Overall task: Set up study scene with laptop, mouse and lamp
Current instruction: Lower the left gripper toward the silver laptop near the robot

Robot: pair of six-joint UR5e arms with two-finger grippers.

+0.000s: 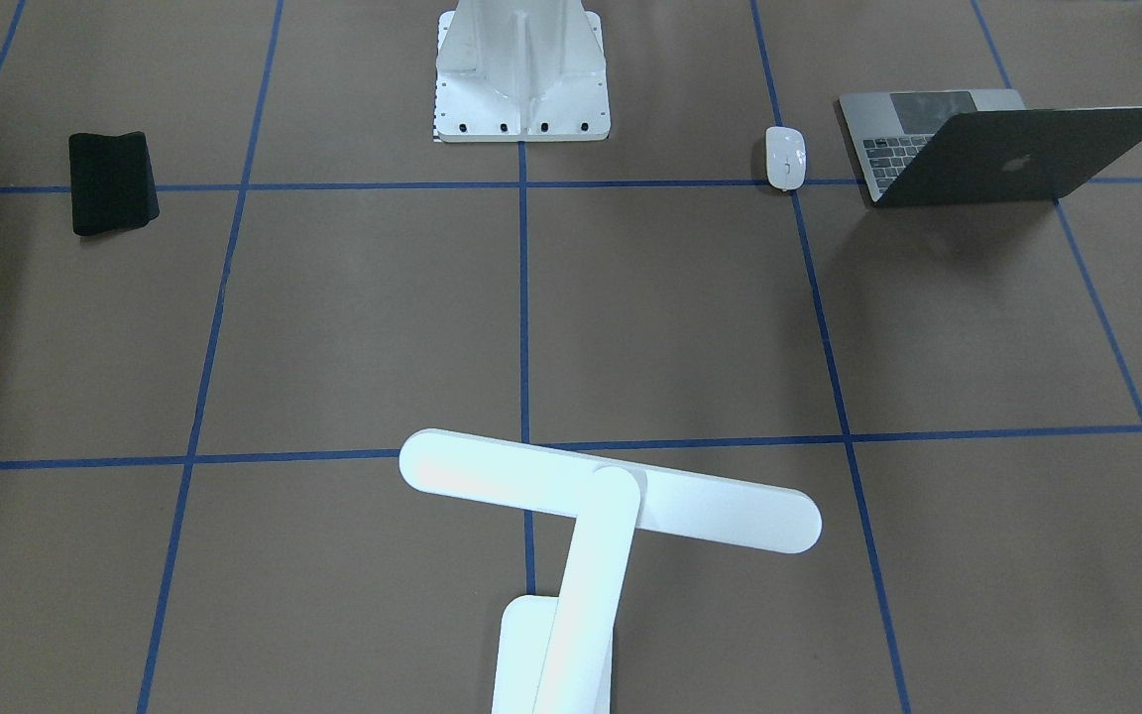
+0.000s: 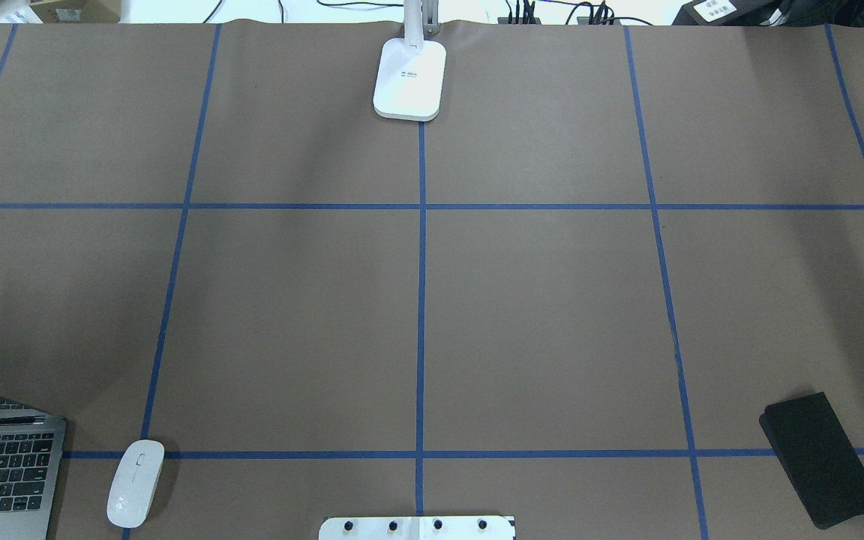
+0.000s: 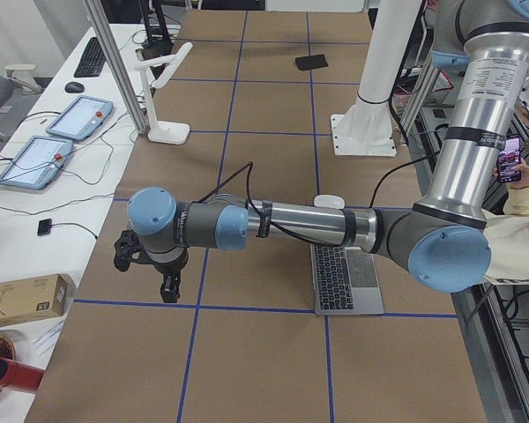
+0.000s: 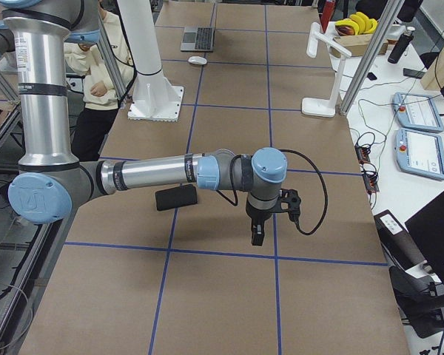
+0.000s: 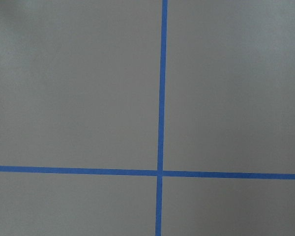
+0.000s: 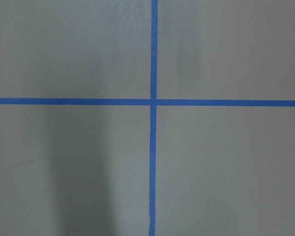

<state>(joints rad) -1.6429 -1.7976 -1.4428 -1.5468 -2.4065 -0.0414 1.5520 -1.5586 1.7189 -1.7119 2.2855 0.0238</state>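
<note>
laptop [image 1: 1007, 149] and mouse [image 1: 786, 157] are sitting by the desk's [image 2: 552, 300] robot-side left corner and the lamp [image 1: 611, 496] is standing at the far edge, likely awaiting arrangement. the left end effector [image 3: 146, 275] and right end effector [image 4: 257, 232] are hovering clear of them; i cannot tell their opening.

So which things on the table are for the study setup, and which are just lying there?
For the job: laptop, mouse, lamp.
Just lying about: black pad, white pedestal.
</note>
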